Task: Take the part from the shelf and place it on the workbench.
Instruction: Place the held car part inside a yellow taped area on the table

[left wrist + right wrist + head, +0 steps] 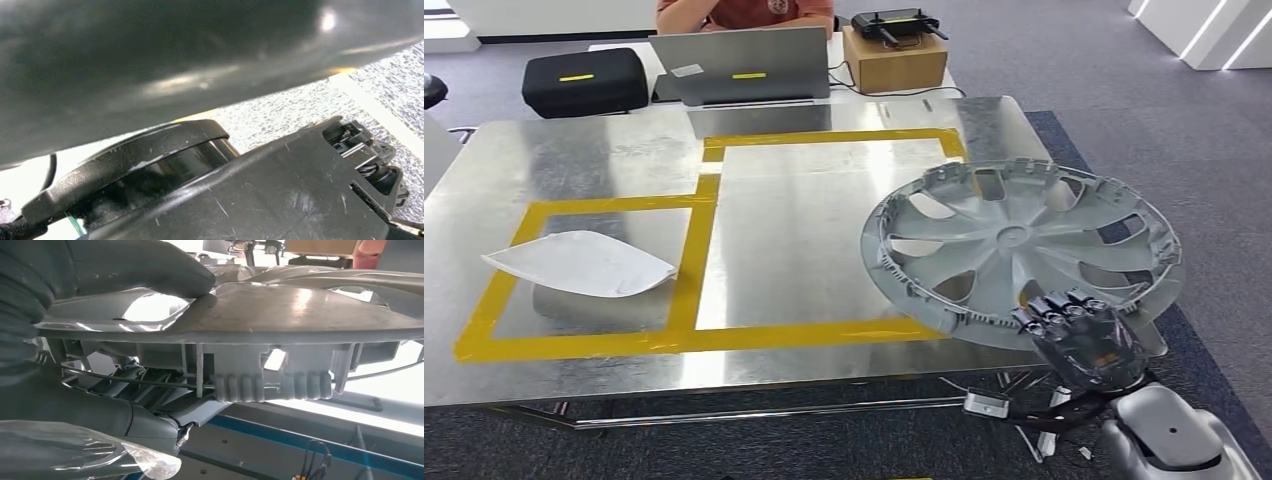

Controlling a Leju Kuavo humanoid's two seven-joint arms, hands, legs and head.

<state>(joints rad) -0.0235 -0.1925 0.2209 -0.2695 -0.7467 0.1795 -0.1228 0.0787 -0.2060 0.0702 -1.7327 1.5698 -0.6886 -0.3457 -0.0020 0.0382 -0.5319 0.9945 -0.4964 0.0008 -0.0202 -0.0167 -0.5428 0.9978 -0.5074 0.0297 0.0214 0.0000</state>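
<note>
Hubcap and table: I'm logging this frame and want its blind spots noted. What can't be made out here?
- Whether the hubcap touches the table: the head view's angle leaves it unclear.
- Right hand's thumb: the hubcap hides it in the head view.
- Left hand: the left wrist view is blurred and blocked by dark body parts.
- Person behind the laptop: cut off by the head view's top edge.

Right hand (pixel 75 340) holds the grey wheel cover (pixel 280 315) at its rim, thick thumb (pixel 145 267) pressed on one face, darker fingers (pixel 65 410) on the other. Cover seen edge-on: ribbed clips (pixel 245 386) and a thin wire ring (pixel 135 380) along the rim's underside. Clear plastic wrap (pixel 90 455) near the wrist. Blue stripe (pixel 300 440) on a grey surface beyond the rim.
</note>
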